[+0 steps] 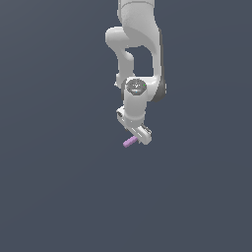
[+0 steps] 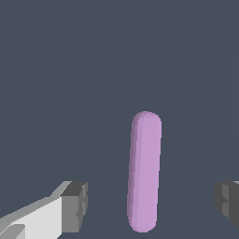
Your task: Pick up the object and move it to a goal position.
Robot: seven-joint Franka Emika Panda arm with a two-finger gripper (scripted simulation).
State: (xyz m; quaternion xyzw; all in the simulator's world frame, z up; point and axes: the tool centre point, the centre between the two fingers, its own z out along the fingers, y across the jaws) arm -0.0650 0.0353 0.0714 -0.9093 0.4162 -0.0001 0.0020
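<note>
I see the pink rod (image 2: 145, 172) lying between the wide-open, empty fingers (image 2: 74, 207) of my gripper (image 1: 139, 136), and I think it is light, hard and smooth, so I would squeeze its middle.

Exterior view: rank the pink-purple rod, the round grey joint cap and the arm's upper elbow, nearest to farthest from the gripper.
1. pink-purple rod: at the gripper, between its open jaws, poking out toward the exterior view's left.
2. round grey joint cap: above, on the wrist.
3. upper elbow: higher still.
</note>
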